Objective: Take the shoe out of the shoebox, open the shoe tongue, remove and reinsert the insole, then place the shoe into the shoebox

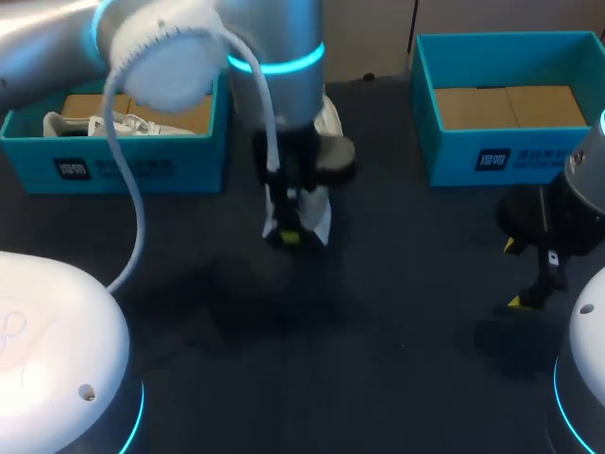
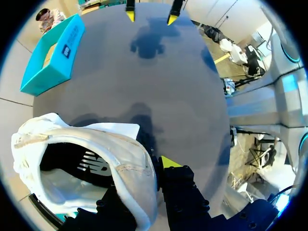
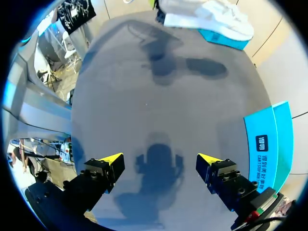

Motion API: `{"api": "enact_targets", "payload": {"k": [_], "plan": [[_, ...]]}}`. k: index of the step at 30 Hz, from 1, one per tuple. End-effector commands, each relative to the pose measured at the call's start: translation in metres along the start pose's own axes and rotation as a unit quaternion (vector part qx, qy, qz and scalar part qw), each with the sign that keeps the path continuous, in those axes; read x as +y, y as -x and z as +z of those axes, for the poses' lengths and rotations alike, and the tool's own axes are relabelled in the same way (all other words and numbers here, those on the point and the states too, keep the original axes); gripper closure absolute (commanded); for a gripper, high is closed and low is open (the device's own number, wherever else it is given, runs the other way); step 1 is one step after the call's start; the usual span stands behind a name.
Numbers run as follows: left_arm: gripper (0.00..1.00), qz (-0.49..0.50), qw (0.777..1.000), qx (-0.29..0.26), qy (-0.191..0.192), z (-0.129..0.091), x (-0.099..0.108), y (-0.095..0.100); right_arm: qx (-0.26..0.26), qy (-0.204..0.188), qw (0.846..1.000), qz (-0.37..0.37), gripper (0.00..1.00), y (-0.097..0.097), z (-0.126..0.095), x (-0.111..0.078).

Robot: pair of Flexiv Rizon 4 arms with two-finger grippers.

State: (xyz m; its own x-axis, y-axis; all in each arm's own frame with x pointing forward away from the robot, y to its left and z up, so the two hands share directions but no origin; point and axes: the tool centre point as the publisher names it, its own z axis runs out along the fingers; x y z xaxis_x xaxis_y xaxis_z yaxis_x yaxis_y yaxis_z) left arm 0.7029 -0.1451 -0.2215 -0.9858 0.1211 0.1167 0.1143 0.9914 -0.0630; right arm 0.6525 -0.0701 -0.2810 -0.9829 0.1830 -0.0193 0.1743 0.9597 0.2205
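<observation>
Reaching in from the left of the head view and past the middle, grips a white shoe [image 1: 319, 216] in the left gripper [image 1: 288, 232], over the dark table [image 1: 378, 378] and roughly midway between two teal boxes. Hangs clear of the surface, to judge by the shadow lying apart from it (heel or toe downward: cannot tell from here). Shows the left shoebox [image 1: 142, 165] at the far left, with a second shoe [image 1: 90, 123], also white, lying inside. Shows the right shoebox [image 1: 529, 156] at the far right, lined with a cardboard insert [image 1: 510, 106]. Places the right gripper [image 1: 513, 274] low at the right, near that box and well apart from the shoe, yellow tips spread wide over bare table.

From the left wrist view: pinches the shoe [image 2: 96, 144] by the padded wall of its opening, left gripper [image 2: 147, 180] closed on it, one yellow fingertip [image 2: 168, 161] outside against the wall and the other finger hidden behind the white fabric. Looks straight into the dark opening. Takes in the table [image 2: 159, 86] below and ahead, the right shoebox [image 2: 62, 48] beyond the shoe, and the right gripper [image 2: 151, 15] far ahead, its two tips apart.

From the right wrist view: stands wide open, right gripper [image 3: 160, 161] with both fingertips [image 3: 111, 158] far apart above the table [image 3: 163, 96], its own shadow between them. Catches the right shoebox [image 3: 269, 139] just beside one finger, the shoe [image 3: 211, 17] far ahead and aloft, and the left shoebox [image 3: 226, 39] behind it.
</observation>
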Motion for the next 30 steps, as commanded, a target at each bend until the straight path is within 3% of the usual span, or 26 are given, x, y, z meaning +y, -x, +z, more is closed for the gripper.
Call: {"api": "enact_targets", "payload": {"k": [1,6,11,16,20,21,30], "plan": [[1.00,-0.010,1.000,-0.009,0.002,-0.074,0.014,0.004,-0.001,0.000,1.000,0.000,0.00,-0.001,0.001,0.000],[1.00,-0.042,0.999,-0.024,0.003,-0.102,0.036,0.015,-0.001,0.000,1.000,0.000,0.00,-0.001,0.001,0.000],[1.00,-0.049,0.999,-0.003,-0.002,-0.125,0.066,0.029,-0.001,0.000,1.000,0.000,0.00,-0.001,0.001,0.000],[1.00,-0.070,0.997,0.013,0.000,-0.136,0.098,0.051,-0.001,0.000,1.000,0.000,0.00,-0.001,0.001,0.000],[1.00,-0.090,0.995,0.029,0.030,-0.143,0.124,0.071,-0.001,0.000,1.000,0.000,0.00,-0.001,0.001,0.000],[1.00,-0.106,0.994,0.025,0.015,-0.145,0.132,0.076,-0.001,0.000,1.000,0.000,0.00,-0.001,0.001,0.000],[1.00,-0.106,0.994,0.025,0.015,-0.145,0.132,0.076,-0.001,0.000,1.000,0.000,0.00,-0.001,0.001,0.000]]}}
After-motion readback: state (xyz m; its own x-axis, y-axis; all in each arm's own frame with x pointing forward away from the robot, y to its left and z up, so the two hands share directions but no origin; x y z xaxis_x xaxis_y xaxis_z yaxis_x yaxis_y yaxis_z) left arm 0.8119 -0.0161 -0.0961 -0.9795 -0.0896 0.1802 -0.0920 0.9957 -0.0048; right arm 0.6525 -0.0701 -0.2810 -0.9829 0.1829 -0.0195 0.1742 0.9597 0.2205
